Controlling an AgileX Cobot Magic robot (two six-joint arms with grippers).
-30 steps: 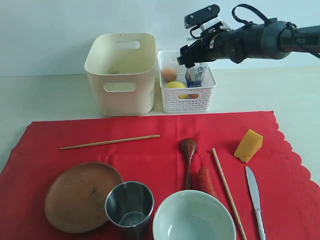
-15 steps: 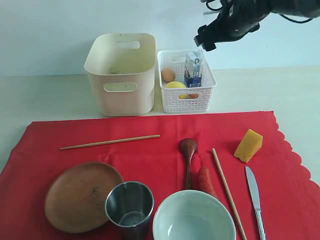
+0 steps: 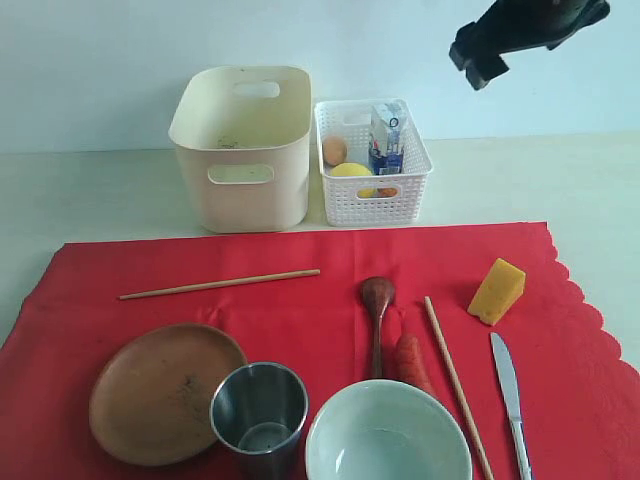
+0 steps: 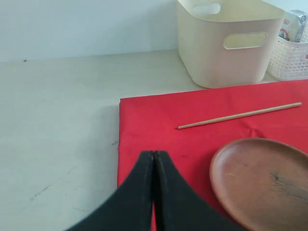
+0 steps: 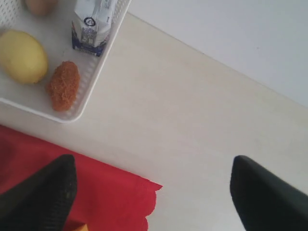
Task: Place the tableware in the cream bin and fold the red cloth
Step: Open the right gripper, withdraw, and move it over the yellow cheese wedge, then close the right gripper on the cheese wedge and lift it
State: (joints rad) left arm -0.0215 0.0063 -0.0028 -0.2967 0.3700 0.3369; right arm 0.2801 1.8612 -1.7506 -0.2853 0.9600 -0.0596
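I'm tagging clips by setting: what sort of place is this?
Likely a staged lab tabletop, not a home: bare pale table against a blank wall, a red cloth laid with plate and bowl, a cream bin beside a white basket.

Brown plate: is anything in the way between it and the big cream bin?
Only one chopstick lies flat on the red cloth between the brown plate and the cream bin. Nothing tall stands there, and the bin's top is open, so a lifted plate would likely pass over it.
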